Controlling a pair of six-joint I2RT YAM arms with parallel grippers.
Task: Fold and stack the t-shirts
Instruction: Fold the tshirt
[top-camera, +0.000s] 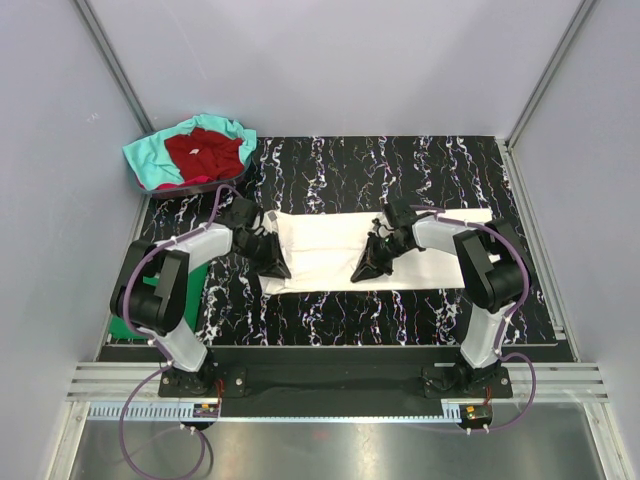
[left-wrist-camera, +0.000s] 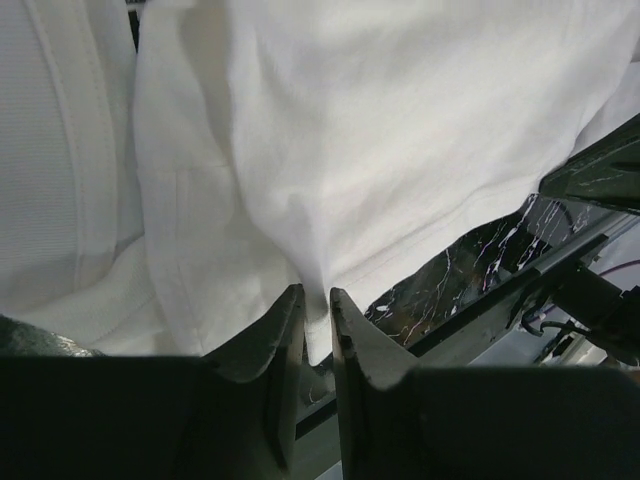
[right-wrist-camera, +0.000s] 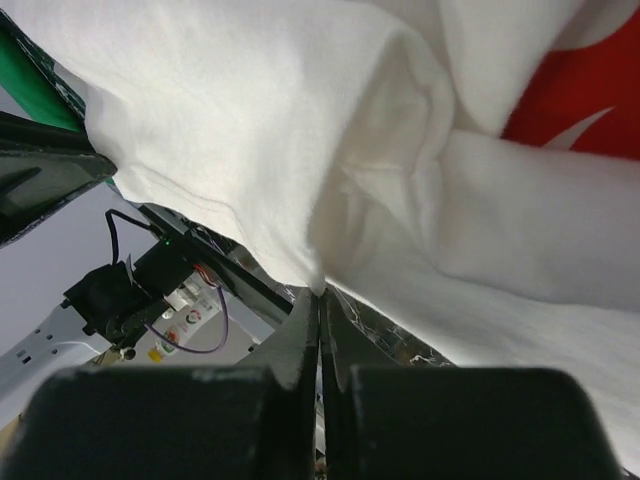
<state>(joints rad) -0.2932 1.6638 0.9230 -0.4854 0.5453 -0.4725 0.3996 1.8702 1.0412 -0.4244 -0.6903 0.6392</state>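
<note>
A white t-shirt (top-camera: 330, 245) lies spread in a long band across the black marbled mat (top-camera: 330, 170). My left gripper (top-camera: 274, 266) is at its near left edge. In the left wrist view that gripper (left-wrist-camera: 315, 290) is slightly open around a fold of the white cloth (left-wrist-camera: 380, 130). My right gripper (top-camera: 363, 270) is at the near edge around the middle. In the right wrist view this gripper (right-wrist-camera: 322, 293) pinches a peak of the white t-shirt (right-wrist-camera: 250, 120) between shut jaws, and part of the red print (right-wrist-camera: 590, 90) shows. A dark red t-shirt (top-camera: 205, 152) lies on a teal one (top-camera: 150, 155) at the back left.
A green cloth (top-camera: 118, 325) lies on the mat's left edge by the left arm's base. Grey walls with metal posts close in the back and sides. A black rail (top-camera: 340, 375) and the arm bases run along the near edge.
</note>
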